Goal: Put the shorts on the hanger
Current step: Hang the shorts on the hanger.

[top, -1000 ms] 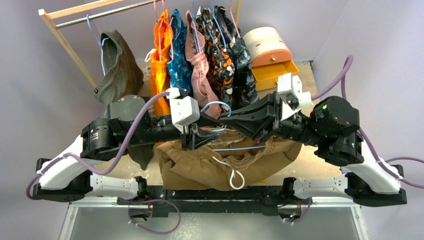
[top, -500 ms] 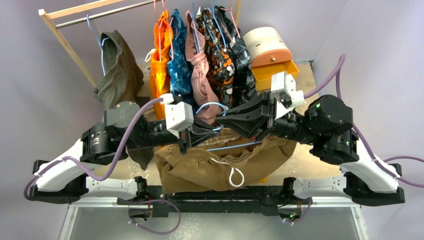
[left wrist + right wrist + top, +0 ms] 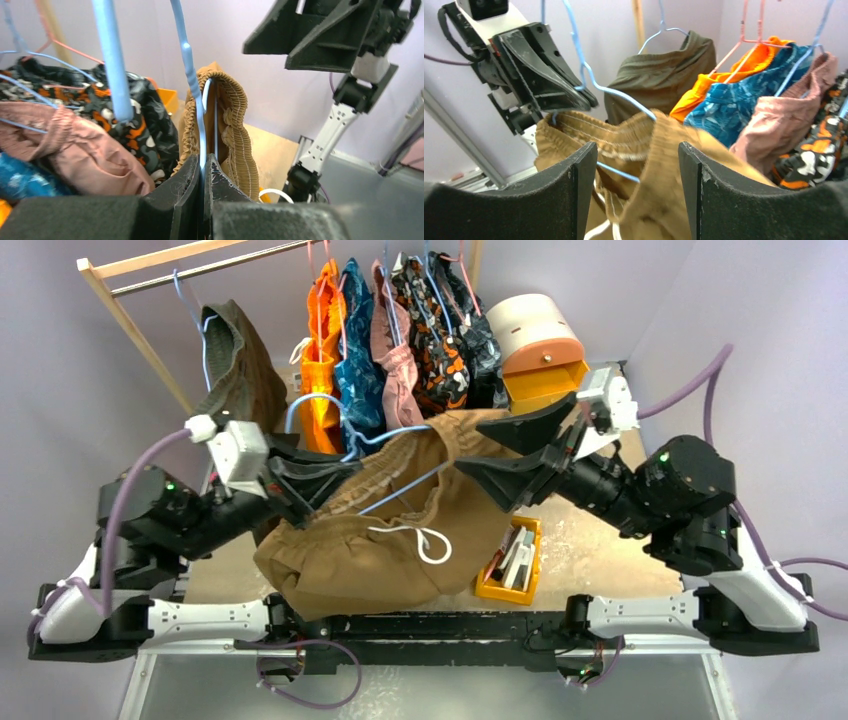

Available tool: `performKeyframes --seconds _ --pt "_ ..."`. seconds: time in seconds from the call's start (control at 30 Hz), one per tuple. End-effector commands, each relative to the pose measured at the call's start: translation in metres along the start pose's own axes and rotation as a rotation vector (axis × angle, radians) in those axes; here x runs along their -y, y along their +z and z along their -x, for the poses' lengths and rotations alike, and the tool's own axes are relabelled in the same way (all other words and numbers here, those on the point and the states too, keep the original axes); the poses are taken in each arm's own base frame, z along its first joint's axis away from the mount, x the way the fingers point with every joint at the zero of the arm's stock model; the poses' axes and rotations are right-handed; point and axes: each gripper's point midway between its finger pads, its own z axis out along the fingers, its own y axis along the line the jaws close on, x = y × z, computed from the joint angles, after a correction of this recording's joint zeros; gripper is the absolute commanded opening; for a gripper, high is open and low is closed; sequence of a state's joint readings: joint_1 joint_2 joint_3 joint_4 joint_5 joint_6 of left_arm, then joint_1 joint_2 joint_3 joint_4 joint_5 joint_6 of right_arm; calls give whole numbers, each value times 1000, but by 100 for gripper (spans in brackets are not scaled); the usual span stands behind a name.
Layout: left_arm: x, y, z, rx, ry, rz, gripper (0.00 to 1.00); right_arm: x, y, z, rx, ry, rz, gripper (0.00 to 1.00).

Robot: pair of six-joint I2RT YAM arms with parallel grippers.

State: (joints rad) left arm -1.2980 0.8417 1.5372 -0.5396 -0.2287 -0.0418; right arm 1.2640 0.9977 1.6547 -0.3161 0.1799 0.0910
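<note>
- In the left wrist view, the left gripper (image 3: pixel 204 167) has its jaws pressed together on the thin blue wire of the hanger (image 3: pixel 194 95). The wire rises straight up from the pinch, a detail the top view leaves too small to read.
- Just behind that wire, the gathered waistband of the shorts (image 3: pixel 235 120) shows edge-on, draped over the hanger.
- In the right wrist view, the right gripper (image 3: pixel 636 147) has its jaws wide apart. Blurred tan cloth lies between them, clear of the left-hand finger. I cannot tell if it brushes the other finger.
- Only the top view shows the whole garment. It hangs from the tilted hanger between the two arms and sags to the near edge of the table (image 3: pixel 590 540), with the white drawstring (image 3: pixel 425 540) looped on its front.
- A small orange tray (image 3: pixel 510 562) sits just beside the shorts' right edge, below the right arm.
- Farther back, a wooden rack (image 3: pixel 130 325) carries an olive garment (image 3: pixel 235 360), orange shorts (image 3: pixel 322 340) and a row of patterned clothes.
- At the far right stands a round cream box (image 3: pixel 535 335). The right gripper's upper finger partly hides its yellow drawer (image 3: pixel 540 382).
</note>
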Motion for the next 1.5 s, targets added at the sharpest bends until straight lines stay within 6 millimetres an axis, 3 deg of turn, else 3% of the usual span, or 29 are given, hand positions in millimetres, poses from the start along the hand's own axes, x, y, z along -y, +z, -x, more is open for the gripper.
performKeyframes --seconds 0.0,0.23,0.43,0.63,0.87,1.03,1.1,1.23,1.27,1.47 --pt "-27 -19 45 151 -55 130 0 24 -17 14 47 47 -135 61" --pt "-30 -18 56 167 -38 146 0 19 3 -12 -28 81 -136 58" --pt "-31 -17 62 178 -35 152 0 26 22 -45 -116 124 -216 62" --pt "-32 -16 62 178 -35 157 0 26 37 -61 -154 144 -241 63" --pt "-32 -16 62 181 -32 161 0 47 38 -78 -199 151 -386 62" --pt "-33 -17 61 178 -30 165 0 57 35 -82 -210 135 -445 55" --pt "-33 -17 60 177 -31 164 0 56 36 -82 -213 131 -444 46" --pt "-33 -17 55 162 -28 166 0 56 34 -68 -172 127 -428 5" --pt "-33 -16 53 156 -27 167 0 55 32 -62 -154 124 -420 0" --pt "-32 -14 35 77 -15 165 0 53 14 -7 -38 89 -368 0"
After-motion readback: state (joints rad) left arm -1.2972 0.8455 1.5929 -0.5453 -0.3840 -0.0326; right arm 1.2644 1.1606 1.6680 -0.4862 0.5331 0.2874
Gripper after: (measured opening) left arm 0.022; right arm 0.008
